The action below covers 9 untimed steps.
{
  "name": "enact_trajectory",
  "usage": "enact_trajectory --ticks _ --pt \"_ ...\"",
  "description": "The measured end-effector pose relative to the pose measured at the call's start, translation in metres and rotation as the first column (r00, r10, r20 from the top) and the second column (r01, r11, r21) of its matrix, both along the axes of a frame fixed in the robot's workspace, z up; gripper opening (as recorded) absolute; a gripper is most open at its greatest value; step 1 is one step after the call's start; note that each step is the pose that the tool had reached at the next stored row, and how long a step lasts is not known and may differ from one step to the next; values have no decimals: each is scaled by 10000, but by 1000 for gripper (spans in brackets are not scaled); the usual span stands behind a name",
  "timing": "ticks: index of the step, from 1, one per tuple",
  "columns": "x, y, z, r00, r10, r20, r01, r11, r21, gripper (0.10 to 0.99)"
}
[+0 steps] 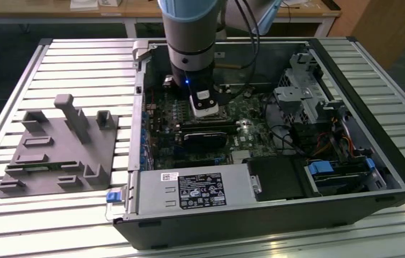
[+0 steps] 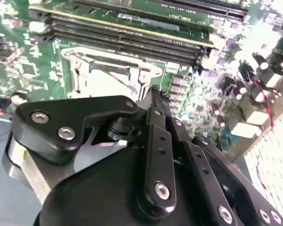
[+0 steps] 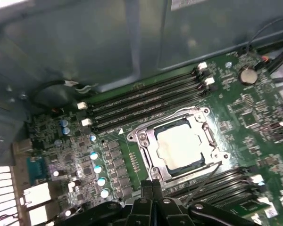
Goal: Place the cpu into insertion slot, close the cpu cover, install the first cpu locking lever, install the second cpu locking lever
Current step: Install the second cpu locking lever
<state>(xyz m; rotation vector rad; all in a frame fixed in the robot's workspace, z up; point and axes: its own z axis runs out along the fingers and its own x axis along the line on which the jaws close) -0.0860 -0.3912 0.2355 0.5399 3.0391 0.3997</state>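
**CPU seated, cover down**

Slatted metal table (image 1: 59,54) carries an open computer case (image 1: 374,161). Inside, the arm's gripper (image 3: 152,184) hangs over the green board (image 3: 254,113), fingers (image 2: 156,101) pressed together, holding nothing. The cpu (image 3: 181,143) lies in the slot just beside the fingertips, with the cover (image 3: 148,141) flat around it.

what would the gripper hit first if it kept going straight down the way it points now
Probably the green motherboard right beside the cpu cover, which lies closed over the cpu. In the first wrist view the gripper tips sit at the socket's edge, near a lever wire; depth is unclear.
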Motion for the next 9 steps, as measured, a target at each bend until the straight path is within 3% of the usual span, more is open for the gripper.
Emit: enact_trajectory --ticks 2,9 --pt "1 0 49 10000 0 1 0 10000 -25 106" --pt "44 1 153 10000 -23 -1 23 9996 -294 106"
